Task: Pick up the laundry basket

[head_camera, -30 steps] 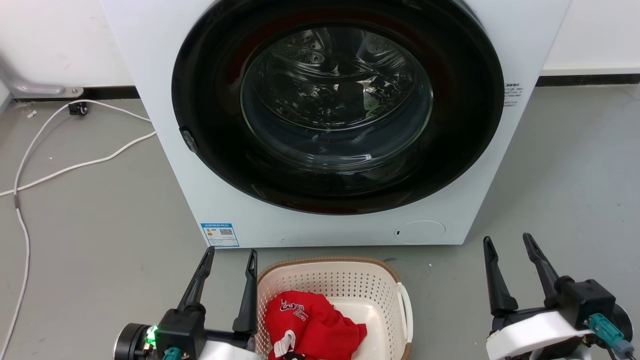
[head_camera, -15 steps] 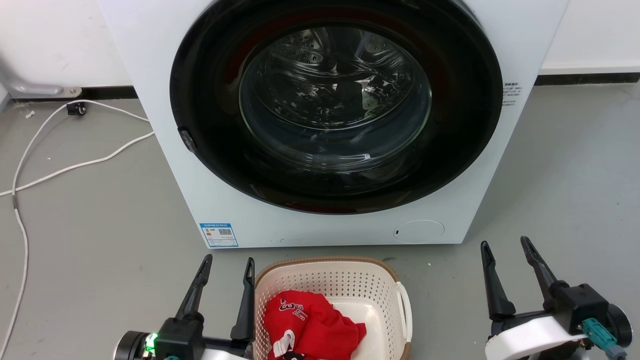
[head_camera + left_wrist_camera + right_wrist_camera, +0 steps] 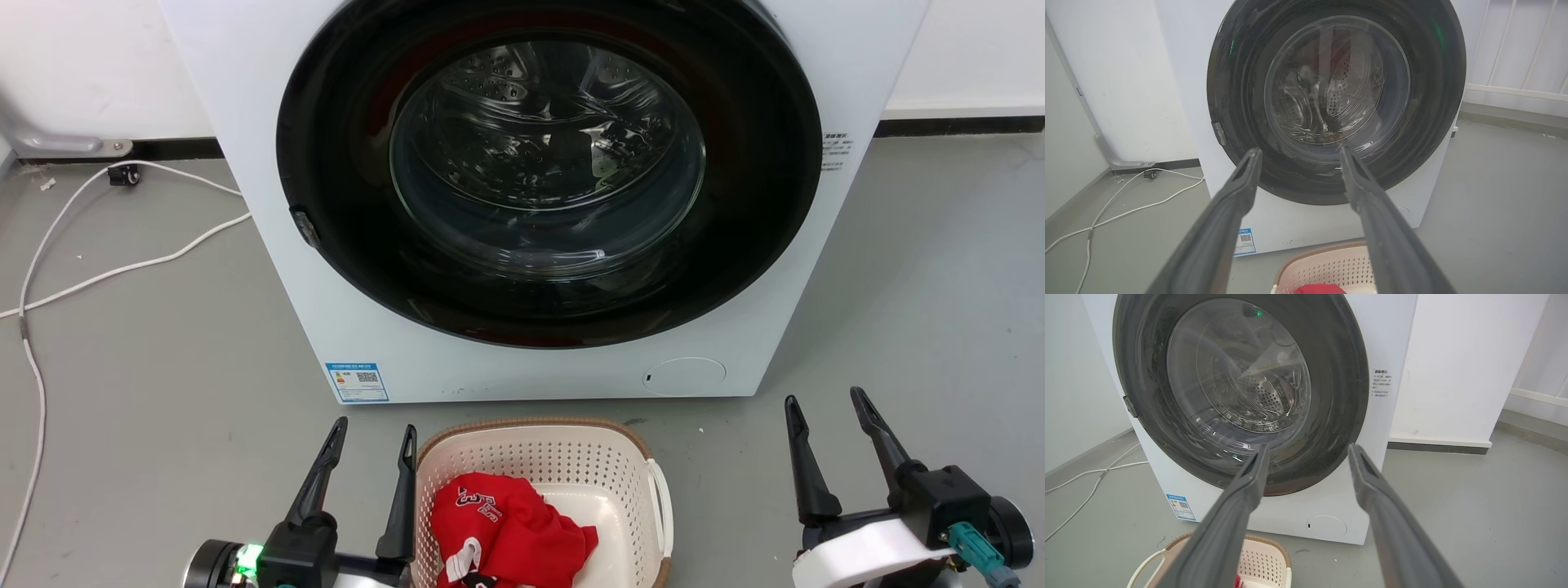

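The laundry basket, cream-white and perforated with a brown woven-look rim and a white side handle, stands on the grey floor in front of the washing machine. Inside it lies a red garment. My left gripper is open just left of the basket, its right finger close beside the rim. My right gripper is open well to the basket's right, empty. The basket's far rim also shows low in the left wrist view and the right wrist view.
The washing machine's round dark door is shut, close behind the basket. A white cable trails across the floor at the left. Open grey floor lies to the right of the machine.
Both grippers have sunk slightly lower in the head view, staying open. The basket and garment have not moved.
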Available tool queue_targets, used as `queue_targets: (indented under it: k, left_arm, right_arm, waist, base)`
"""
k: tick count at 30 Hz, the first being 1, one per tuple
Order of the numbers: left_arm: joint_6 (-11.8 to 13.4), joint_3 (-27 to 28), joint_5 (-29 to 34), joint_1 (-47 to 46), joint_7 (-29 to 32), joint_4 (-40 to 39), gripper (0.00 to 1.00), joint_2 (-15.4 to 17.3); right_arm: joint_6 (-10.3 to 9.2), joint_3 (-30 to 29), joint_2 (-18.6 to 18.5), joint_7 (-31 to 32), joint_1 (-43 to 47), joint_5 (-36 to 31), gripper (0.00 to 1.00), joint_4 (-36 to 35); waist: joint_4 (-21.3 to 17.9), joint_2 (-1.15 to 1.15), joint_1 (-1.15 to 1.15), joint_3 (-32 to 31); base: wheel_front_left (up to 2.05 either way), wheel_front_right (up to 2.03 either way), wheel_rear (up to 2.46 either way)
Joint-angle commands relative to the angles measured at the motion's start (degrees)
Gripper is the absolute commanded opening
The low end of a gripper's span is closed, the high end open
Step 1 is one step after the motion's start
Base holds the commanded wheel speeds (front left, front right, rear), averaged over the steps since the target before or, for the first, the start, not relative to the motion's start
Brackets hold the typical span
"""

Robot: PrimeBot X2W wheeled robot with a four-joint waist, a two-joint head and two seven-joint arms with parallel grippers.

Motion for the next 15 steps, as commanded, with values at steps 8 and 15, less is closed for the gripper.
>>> queue_targets:
  k: [8, 15]
  left_arm:
    - [-0.71, 0.63, -0.01, 0.61, -0.45, 0.26, 1.00, -0.41]
    - [-1.35, 1.26, -1.65, 0.82, -0.45, 1.77, 1.00, -0.59]
  right_arm:
    - [-0.02, 0.10, 0.05, -0.14, -0.10, 0.51, 1.00, 0.16]
    - [-0.02, -0.12, 0.05, -0.14, -0.46, 1.36, 1.00, 0.97]
  waist:
    - [-0.17, 0.00, 0.00, 0.07]
    - [-0.25, 0.00, 0.00, 0.96]
  base:
    - [0.00, 0.00, 0.00]
    - [0.00, 0.00, 0.00]
